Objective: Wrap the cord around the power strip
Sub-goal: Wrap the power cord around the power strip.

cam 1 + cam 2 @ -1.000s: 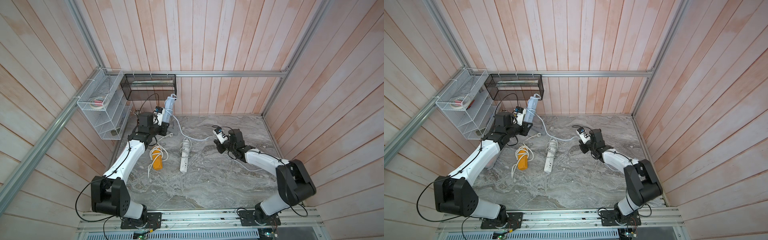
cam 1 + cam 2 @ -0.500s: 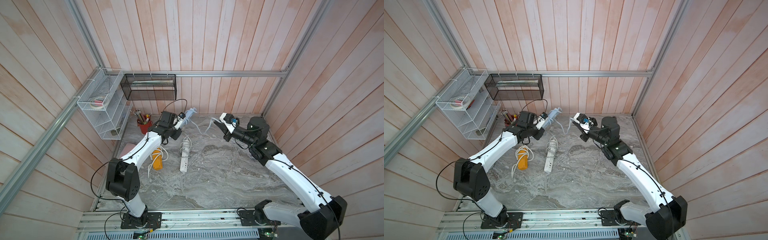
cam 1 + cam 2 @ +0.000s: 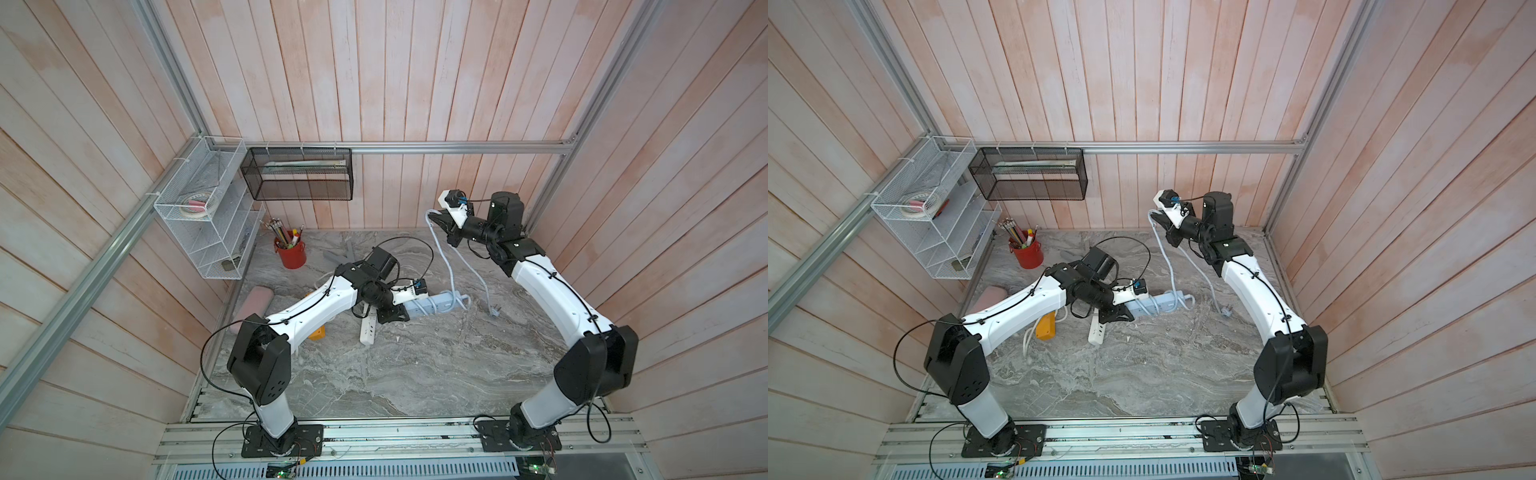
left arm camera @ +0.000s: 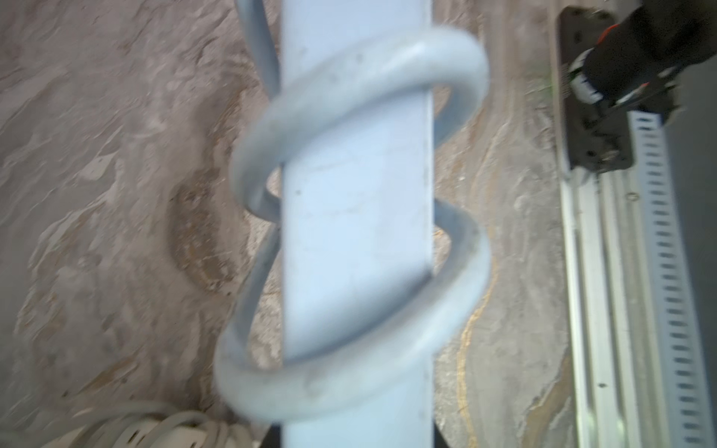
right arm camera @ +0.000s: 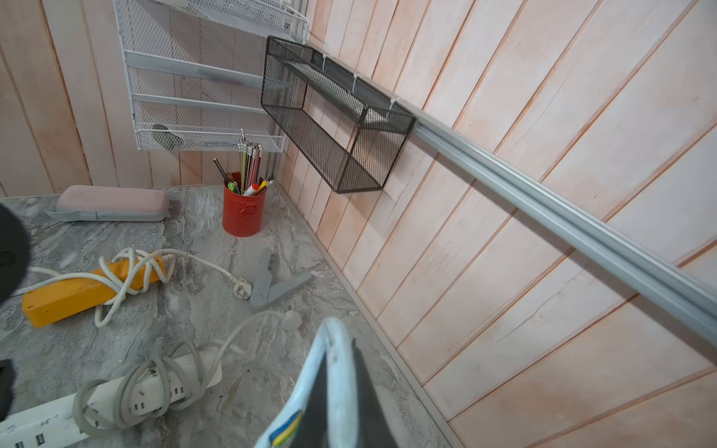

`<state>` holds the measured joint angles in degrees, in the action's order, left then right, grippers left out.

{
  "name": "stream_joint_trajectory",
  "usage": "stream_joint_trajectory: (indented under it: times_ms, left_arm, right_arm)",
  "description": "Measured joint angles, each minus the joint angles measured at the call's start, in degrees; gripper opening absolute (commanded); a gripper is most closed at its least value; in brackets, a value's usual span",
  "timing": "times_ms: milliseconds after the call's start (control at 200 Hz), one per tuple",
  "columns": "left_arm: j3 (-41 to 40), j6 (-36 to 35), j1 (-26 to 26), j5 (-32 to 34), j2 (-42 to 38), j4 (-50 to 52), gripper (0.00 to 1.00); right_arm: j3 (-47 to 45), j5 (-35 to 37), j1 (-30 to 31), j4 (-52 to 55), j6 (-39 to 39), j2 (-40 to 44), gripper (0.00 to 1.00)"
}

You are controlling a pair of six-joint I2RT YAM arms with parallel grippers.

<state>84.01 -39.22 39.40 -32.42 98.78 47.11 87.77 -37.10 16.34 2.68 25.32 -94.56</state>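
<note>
Two loose turns of pale blue cord (image 4: 349, 89) circle the pale blue plastic power strip (image 3: 436, 302), held low above the grey marble table (image 3: 415, 374) inside pink plank walls. The left claw (image 3: 400, 316), its arm stretched low, is clamped on one end of the strip. The right claw (image 3: 439, 222), raised by the back wall, pinches the cord, which hangs down to the strip. A white power strip (image 3: 368, 330) lies just under the left claw; bare marble spreads beyond it.
</note>
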Motion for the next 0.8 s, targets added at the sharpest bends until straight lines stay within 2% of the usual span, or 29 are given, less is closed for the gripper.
stream_joint_trajectory:
  times_ms: [210,305,425,530,640,800]
  left_arm:
    - [-0.24,2.14,-0.37,-12.28,-6.25,-1.44,0.0]
    - [-2.95,7.56,-1.44,-16.02,-10.95,-9.53,0.0]
    - [-10.16,19.43,-5.42,-20.11,-16.17,-24.96,0.0]
    - [-15.21,28.98,-8.94,-21.29,-17.38,-37.33,0.0]
    - [-18.8,37.97,-12.94,-19.71,-17.42,-47.98,0.0]
    - [-22.32,47.04,-19.61,-15.78,-17.42,-55.98,0.0]
  right_arm:
    - [-0.46,-5.57,-4.52,-4.39,-9.55,-8.15,0.0]
    - [-2.19,-7.02,-5.25,-8.59,-15.19,-10.71,0.0]
    - [-7.78,-7.3,-4.15,-15.19,-22.88,-11.82,0.0]
    - [-12.92,-4.9,-2.38,-18.25,-27.06,-11.85,0.0]
    - [-19.1,-1.46,0.33,-20.22,-29.83,-11.82,0.0]
    - [-28.85,2.27,4.59,-24.02,-31.52,-11.54,0.0]
